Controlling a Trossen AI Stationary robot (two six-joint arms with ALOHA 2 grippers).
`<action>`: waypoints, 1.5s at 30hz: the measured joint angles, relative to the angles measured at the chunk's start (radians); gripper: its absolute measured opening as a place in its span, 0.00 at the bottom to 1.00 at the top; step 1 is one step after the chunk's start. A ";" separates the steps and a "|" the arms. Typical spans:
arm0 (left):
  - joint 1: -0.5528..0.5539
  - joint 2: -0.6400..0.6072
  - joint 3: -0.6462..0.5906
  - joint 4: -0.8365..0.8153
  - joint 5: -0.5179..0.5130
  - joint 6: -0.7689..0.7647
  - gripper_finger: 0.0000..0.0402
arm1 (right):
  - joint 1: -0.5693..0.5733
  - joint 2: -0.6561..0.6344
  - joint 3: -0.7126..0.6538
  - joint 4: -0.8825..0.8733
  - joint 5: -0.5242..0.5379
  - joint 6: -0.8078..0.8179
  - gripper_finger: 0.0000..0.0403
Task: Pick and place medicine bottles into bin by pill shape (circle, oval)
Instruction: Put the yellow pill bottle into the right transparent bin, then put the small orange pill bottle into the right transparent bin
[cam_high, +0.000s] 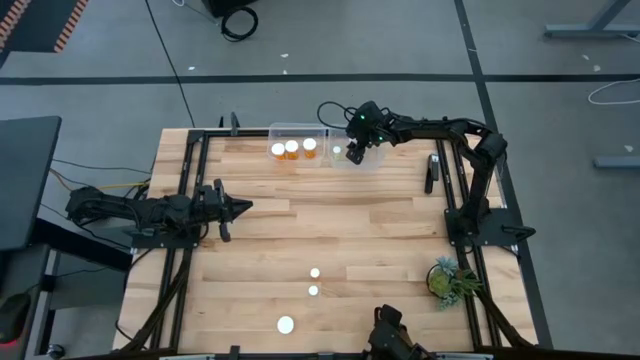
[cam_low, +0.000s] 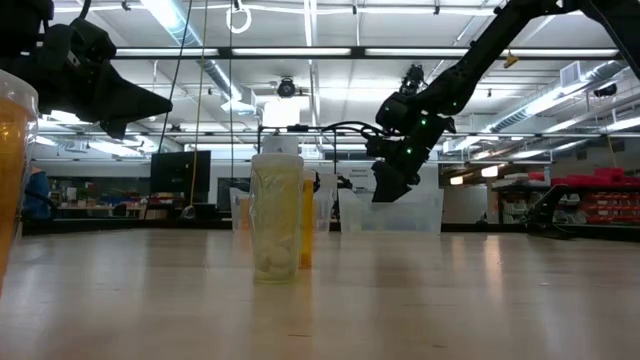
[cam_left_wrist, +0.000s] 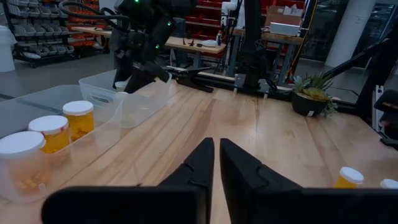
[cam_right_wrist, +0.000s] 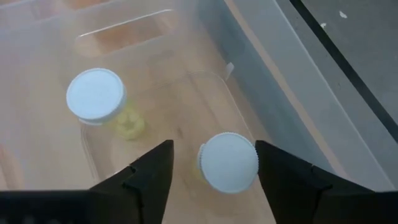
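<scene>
In the right wrist view my right gripper is open over the clear right-hand bin. Its fingers stand on either side of a white-capped medicine bottle that stands upright on the bin's floor. Bare floor shows between the cap and one finger. A second bottle stands upright in the same bin. The neighbouring clear bin holds three orange bottles. Three more bottles stand on the table's near half. My left gripper is shut at the table's left, holding nothing.
The two bins sit side by side at the table's far edge. A small potted plant stands near the right front corner. A black frame runs along the table's left and right sides. Bare wood lies between the bins and the near bottles.
</scene>
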 joint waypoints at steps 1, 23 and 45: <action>0.000 0.000 0.000 0.000 0.000 0.000 0.09 | 0.000 0.000 0.000 0.000 0.000 -0.005 0.60; 0.000 0.000 0.000 0.000 0.000 0.000 0.09 | 0.081 0.000 0.135 -0.184 0.113 -0.021 0.65; 0.000 0.000 0.000 0.000 0.000 0.000 0.08 | 0.350 -0.001 0.311 -0.459 0.212 -0.016 0.64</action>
